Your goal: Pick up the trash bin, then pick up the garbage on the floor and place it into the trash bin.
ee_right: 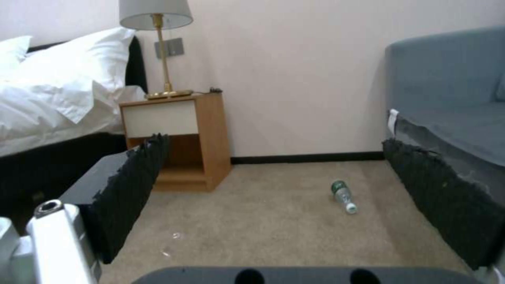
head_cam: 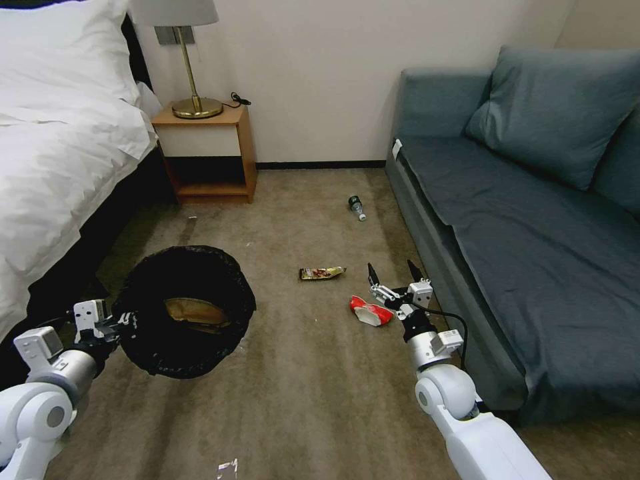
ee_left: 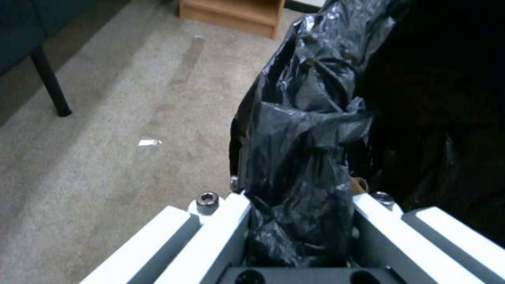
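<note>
Head view: left gripper [head_cam: 110, 325] pinches black-bagged rim of trash bin [head_cam: 183, 310], lower left of frame. Right gripper [head_cam: 395, 270], jaws spread, hovers over red-and-white wrapper [head_cam: 371, 311], centre-right. Judged step: garbage pickup. Next move calls for descent, closing on wrapper.

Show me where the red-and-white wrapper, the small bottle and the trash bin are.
red-and-white wrapper [head_cam: 369, 312], head view, its red middle.
small bottle [ee_right: 342, 195], right wrist view, its clear body.
trash bin [head_cam: 220, 267], head view, its bag-covered rim.
</note>
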